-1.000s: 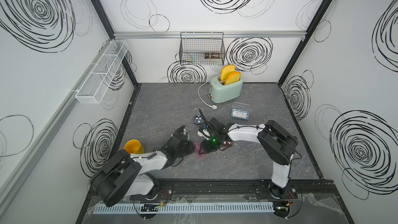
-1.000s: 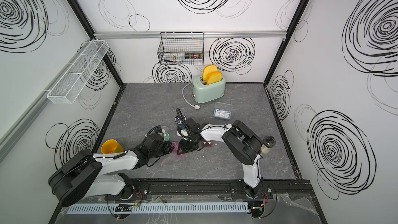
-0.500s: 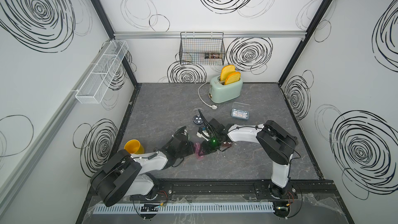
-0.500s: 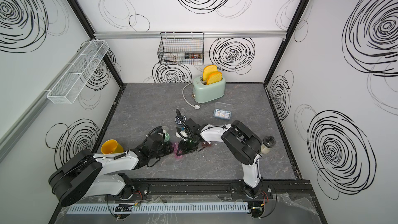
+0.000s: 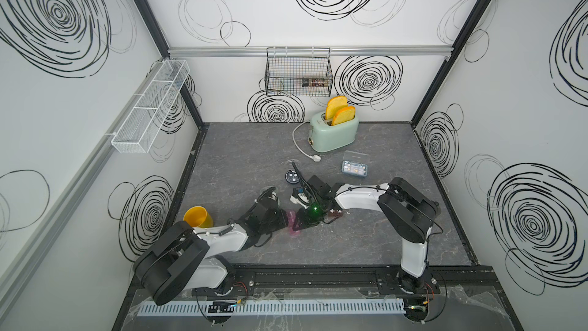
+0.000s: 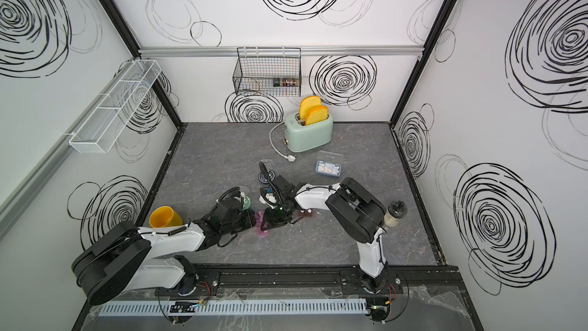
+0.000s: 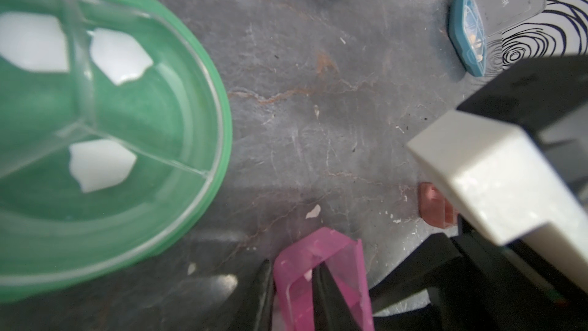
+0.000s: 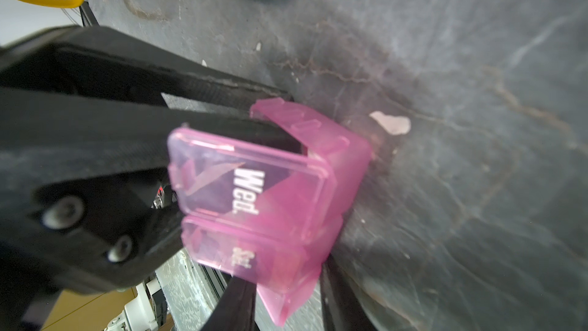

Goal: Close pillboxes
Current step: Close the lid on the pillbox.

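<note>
The pink pillbox [image 5: 294, 222] [image 6: 261, 221] lies at the front middle between both arms. My left gripper [image 7: 291, 269] [image 5: 286, 221] is shut on its end wall, one finger inside the open end cell. My right gripper [image 8: 286, 297] [image 5: 301, 222] straddles the other end of the pink pillbox [image 8: 270, 192], its fingers pressed on lid and base. The "Wed." lid lies down. The green round pillbox [image 7: 127, 122] [image 6: 245, 201] stands open beside my left wrist. The navy pillbox [image 5: 292, 176], the brown pillbox [image 5: 334, 212] and the clear-blue pillbox [image 5: 354, 167], lid up, lie apart.
A mint toaster [image 5: 334, 132] with toast and a loose cord stands at the back. A yellow mug [image 5: 198, 217] sits at the front left beside my left arm. A small jar [image 6: 394, 214] stands behind my right arm. White crumbs dot the floor.
My right gripper's jaws have narrowed round the pink pillbox. Both arms and the other pillboxes have stayed where they were.
</note>
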Robot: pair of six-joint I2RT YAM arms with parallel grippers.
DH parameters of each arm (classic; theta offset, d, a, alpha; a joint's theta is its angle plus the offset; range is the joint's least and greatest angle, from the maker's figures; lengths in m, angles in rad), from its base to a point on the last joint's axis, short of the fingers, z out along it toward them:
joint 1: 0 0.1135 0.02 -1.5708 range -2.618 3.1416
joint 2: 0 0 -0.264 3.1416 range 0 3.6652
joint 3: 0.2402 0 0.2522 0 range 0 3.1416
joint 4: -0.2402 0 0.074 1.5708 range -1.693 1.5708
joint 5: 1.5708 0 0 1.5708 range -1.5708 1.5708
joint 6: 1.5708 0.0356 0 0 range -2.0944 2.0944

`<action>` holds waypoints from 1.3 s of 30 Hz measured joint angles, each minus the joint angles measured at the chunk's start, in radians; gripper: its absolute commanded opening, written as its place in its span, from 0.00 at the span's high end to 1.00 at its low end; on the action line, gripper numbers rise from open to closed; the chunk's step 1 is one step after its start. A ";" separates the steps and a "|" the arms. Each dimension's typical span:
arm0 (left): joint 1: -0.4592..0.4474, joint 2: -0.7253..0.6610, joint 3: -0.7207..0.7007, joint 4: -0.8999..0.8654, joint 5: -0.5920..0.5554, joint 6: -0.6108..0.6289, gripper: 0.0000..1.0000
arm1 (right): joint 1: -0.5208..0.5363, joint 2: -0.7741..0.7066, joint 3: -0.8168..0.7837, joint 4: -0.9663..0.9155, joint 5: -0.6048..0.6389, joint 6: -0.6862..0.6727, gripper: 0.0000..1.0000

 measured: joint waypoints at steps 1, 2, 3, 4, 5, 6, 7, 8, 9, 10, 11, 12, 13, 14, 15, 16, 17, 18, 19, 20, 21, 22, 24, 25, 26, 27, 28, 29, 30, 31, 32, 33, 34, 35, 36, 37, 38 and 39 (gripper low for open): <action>0.000 0.000 0.000 0.000 0.000 0.000 0.74 | 0.001 0.002 0.002 -0.002 0.000 0.000 0.66; 0.000 0.000 0.000 0.000 0.000 0.000 0.74 | 0.002 0.005 0.004 -0.005 0.001 0.001 0.66; -0.001 0.000 0.000 0.001 -0.001 0.000 0.74 | 0.002 0.006 0.007 -0.008 0.002 0.001 0.66; -0.001 0.000 -0.001 0.002 -0.001 0.000 0.74 | 0.003 0.008 0.010 -0.014 0.003 0.001 0.67; -0.001 0.000 -0.001 0.002 -0.002 0.000 0.74 | 0.003 0.010 0.013 -0.019 0.003 0.001 0.67; -0.001 0.000 -0.002 0.004 -0.002 0.000 0.74 | 0.004 0.012 0.014 -0.023 0.004 0.001 0.67; -0.001 0.000 -0.004 0.007 -0.002 0.000 0.74 | 0.005 0.014 0.018 -0.028 0.004 0.001 0.68; -0.001 0.000 -0.006 0.010 -0.002 -0.001 0.74 | 0.005 0.016 0.020 -0.034 0.006 0.001 0.68; -0.001 0.000 -0.007 0.013 -0.002 -0.001 0.74 | 0.006 0.018 0.025 -0.042 0.008 0.002 0.69; -0.001 0.000 -0.008 0.015 -0.002 -0.001 0.74 | 0.009 0.021 0.029 -0.048 0.011 0.002 0.69; -0.001 0.000 -0.010 0.017 -0.002 -0.001 0.74 | 0.011 0.023 0.032 -0.053 0.014 0.002 0.69; -0.001 0.000 -0.010 0.018 -0.002 -0.001 0.74 | 0.013 0.024 0.035 -0.059 0.016 0.003 0.70; -0.001 0.000 -0.011 0.020 -0.002 -0.001 0.74 | 0.013 0.026 0.039 -0.066 0.018 0.003 0.70; -0.001 0.000 -0.012 0.022 -0.002 -0.001 0.74 | 0.014 0.026 0.040 -0.069 0.018 0.003 0.70; -0.001 0.000 -0.013 0.023 -0.002 -0.001 0.75 | 0.014 0.027 0.041 -0.072 0.019 0.003 0.71; -0.001 0.000 -0.014 0.024 -0.003 -0.002 0.75 | 0.015 0.028 0.043 -0.075 0.022 0.003 0.71; -0.001 0.000 -0.014 0.026 -0.003 -0.003 0.75 | 0.016 0.029 0.046 -0.078 0.025 0.003 0.72; -0.001 0.000 -0.015 0.027 -0.003 -0.004 0.75 | 0.018 0.030 0.048 -0.082 0.027 0.004 0.73; -0.001 0.000 -0.017 0.031 -0.003 -0.005 0.75 | 0.018 0.032 0.052 -0.087 0.027 0.005 0.73; -0.001 0.000 -0.018 0.032 -0.003 -0.005 0.75 | 0.019 0.033 0.054 -0.090 0.028 0.006 0.73; -0.001 0.000 -0.021 0.037 -0.003 -0.006 0.75 | 0.019 0.033 0.056 -0.093 0.030 0.006 0.72; -0.001 0.000 -0.022 0.039 -0.003 -0.007 0.75 | 0.020 0.033 0.058 -0.095 0.032 0.007 0.70; -0.001 -0.002 -0.023 0.042 -0.003 -0.008 0.75 | 0.022 0.033 0.059 -0.096 0.033 0.009 0.62; -0.001 -0.003 -0.024 0.041 -0.003 -0.008 0.75 | 0.023 0.031 0.056 -0.091 0.034 0.011 0.60; -0.001 -0.006 -0.024 0.037 -0.003 -0.008 0.75 | 0.023 0.025 0.048 -0.083 0.035 0.011 0.55; -0.001 -0.012 -0.024 0.028 -0.003 -0.009 0.75 | 0.024 0.014 0.037 -0.068 0.039 0.010 0.52; -0.001 -0.019 -0.023 0.018 -0.003 -0.009 0.75 | 0.024 -0.002 0.028 -0.055 0.039 0.010 0.49; -0.002 -0.031 -0.023 0.003 -0.002 -0.009 0.75 | 0.023 -0.019 0.014 -0.037 0.042 0.013 0.47; -0.004 -0.044 -0.023 -0.015 0.006 -0.008 0.75 | 0.023 -0.034 0.003 -0.018 0.044 0.011 0.45; -0.008 -0.054 -0.021 -0.030 0.012 -0.008 0.74 | 0.019 -0.049 -0.010 -0.011 0.045 0.009 0.43; -0.014 -0.068 -0.021 -0.048 0.018 -0.007 0.74 | 0.012 -0.064 -0.023 -0.011 0.048 0.008 0.42; -0.015 -0.080 -0.019 -0.066 0.023 -0.006 0.74 | 0.001 -0.080 -0.034 -0.012 0.053 0.005 0.42; -0.015 -0.090 -0.019 -0.077 0.026 -0.006 0.74 | -0.011 -0.092 -0.045 -0.018 0.056 0.003 0.41; -0.015 -0.103 -0.017 -0.091 0.031 -0.005 0.74 | -0.025 -0.102 -0.053 -0.025 0.060 0.000 0.41; -0.015 -0.114 -0.014 -0.103 0.034 -0.004 0.74 | -0.039 -0.112 -0.059 -0.035 0.068 -0.003 0.41; -0.015 -0.123 -0.012 -0.113 0.035 -0.003 0.74 | -0.051 -0.120 -0.063 -0.045 0.072 -0.008 0.41; -0.015 -0.131 -0.010 -0.121 0.037 -0.003 0.74 | -0.062 -0.129 -0.068 -0.054 0.079 -0.014 0.41; -0.015 -0.138 -0.008 -0.126 0.037 -0.003 0.74 | -0.072 -0.137 -0.072 -0.062 0.085 -0.018 0.41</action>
